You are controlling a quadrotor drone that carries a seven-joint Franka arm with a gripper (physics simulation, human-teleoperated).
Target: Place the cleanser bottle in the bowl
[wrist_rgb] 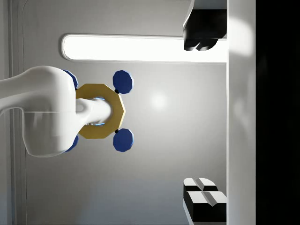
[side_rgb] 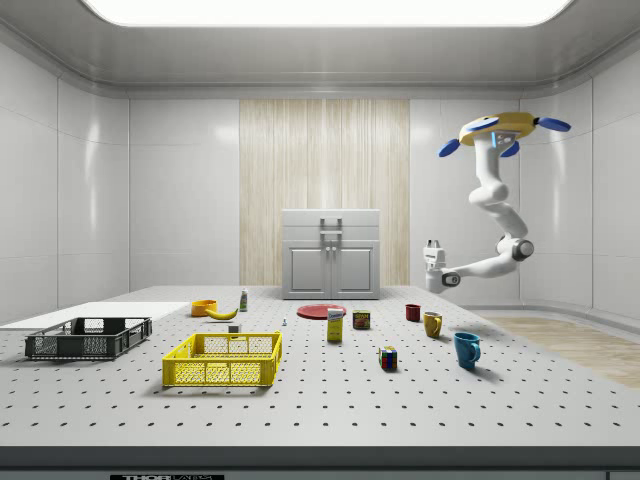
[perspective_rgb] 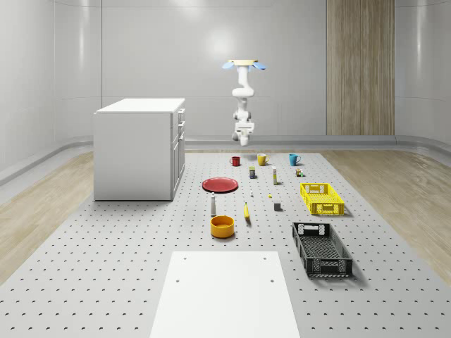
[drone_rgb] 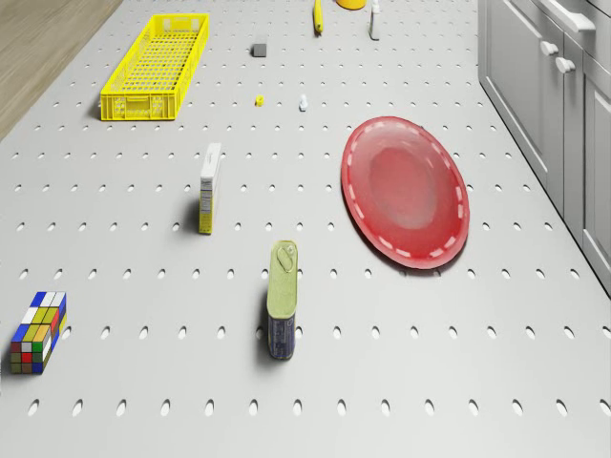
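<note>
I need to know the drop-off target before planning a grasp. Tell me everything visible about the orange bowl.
The bowl is a small, round, orange-yellow container with straight walls and an open top, smooth and glossy like plastic or glazed ceramic. It stands upright on the perforated table, and looks empty. The cleanser bottle stands just behind it, apart from it; the banana lies to its side in the whole-scene view. Nothing touches it but the table.

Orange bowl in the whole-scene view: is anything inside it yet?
The bowl looks empty as far as its interior shows; the near wall hides part of the bottom. The cleanser bottle stands upright on the table just behind it. The drone hovers far back, hand empty.
</note>
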